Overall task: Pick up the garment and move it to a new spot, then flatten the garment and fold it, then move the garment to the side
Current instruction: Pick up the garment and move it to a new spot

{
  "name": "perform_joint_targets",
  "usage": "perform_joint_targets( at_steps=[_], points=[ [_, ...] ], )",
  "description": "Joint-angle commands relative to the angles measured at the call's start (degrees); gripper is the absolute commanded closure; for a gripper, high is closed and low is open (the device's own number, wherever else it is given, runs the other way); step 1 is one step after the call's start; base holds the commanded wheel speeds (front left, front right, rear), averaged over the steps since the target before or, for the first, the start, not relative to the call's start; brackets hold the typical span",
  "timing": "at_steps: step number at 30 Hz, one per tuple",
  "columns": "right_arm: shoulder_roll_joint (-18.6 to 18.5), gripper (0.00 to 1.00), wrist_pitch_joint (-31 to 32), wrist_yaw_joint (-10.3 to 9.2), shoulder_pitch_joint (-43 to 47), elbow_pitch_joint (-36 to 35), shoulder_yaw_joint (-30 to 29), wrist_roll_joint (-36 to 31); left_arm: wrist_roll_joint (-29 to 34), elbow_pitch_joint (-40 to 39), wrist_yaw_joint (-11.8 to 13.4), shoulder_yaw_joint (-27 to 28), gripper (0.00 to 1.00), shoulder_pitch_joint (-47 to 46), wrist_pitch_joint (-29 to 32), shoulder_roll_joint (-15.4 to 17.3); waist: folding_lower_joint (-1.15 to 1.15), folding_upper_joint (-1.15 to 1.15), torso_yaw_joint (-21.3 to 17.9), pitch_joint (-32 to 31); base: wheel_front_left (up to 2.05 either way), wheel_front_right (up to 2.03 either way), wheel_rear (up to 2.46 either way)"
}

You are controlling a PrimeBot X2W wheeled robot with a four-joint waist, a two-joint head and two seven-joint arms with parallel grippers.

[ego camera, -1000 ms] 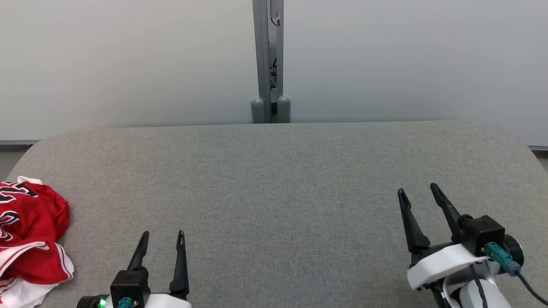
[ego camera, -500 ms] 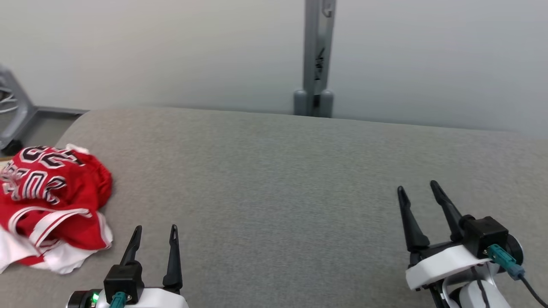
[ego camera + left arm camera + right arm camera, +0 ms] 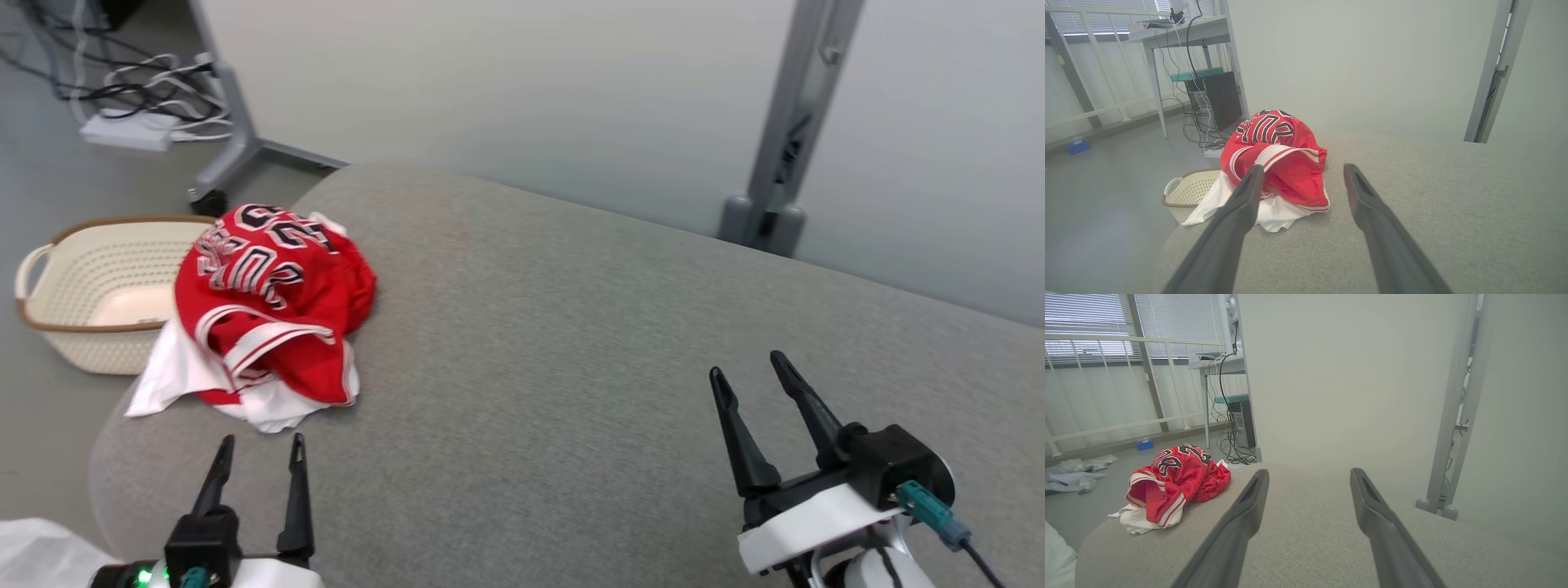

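Evidently untouched, the garment (image 3: 269, 310) lies heaped at the worktop (image 3: 571, 343) edge, just beside the basket (image 3: 49, 327). The left hand (image 3: 262, 441), spread and empty, points at it near the basket, likely lined up to grasp. The right hand (image 3: 747, 366), equally spread and empty, sits well apart from the basket.

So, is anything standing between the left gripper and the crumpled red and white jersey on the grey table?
Nothing visible does. The open left gripper points at the crumpled red and white jersey, with bare grey fabric-covered table between them. The cream woven basket sits beyond the jersey, out of the path.
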Motion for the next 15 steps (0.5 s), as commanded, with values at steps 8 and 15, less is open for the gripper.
perform_joint_targets(
  at_steps=[8, 15],
  points=[
    [-0.37, 0.00, -0.17, 0.06, -2.47, 0.67, 5.17, 0.18, -0.98, -3.57, 1.25, 4.58, 0.00, 2.62, -0.27, 0.19, 0.00, 0.00, 5.97, 0.93, 0.00, 0.00, 0.00],
    [-0.35, 0.00, -0.17, 0.06, -5.32, 2.30, 8.26, 0.77, -2.18, -5.67, 2.40, 6.93, 0.00, 3.70, -0.27, -0.04, 0.00, 0.00, 6.95, 2.15, 0.00, 0.00, 0.00]
  ],
)
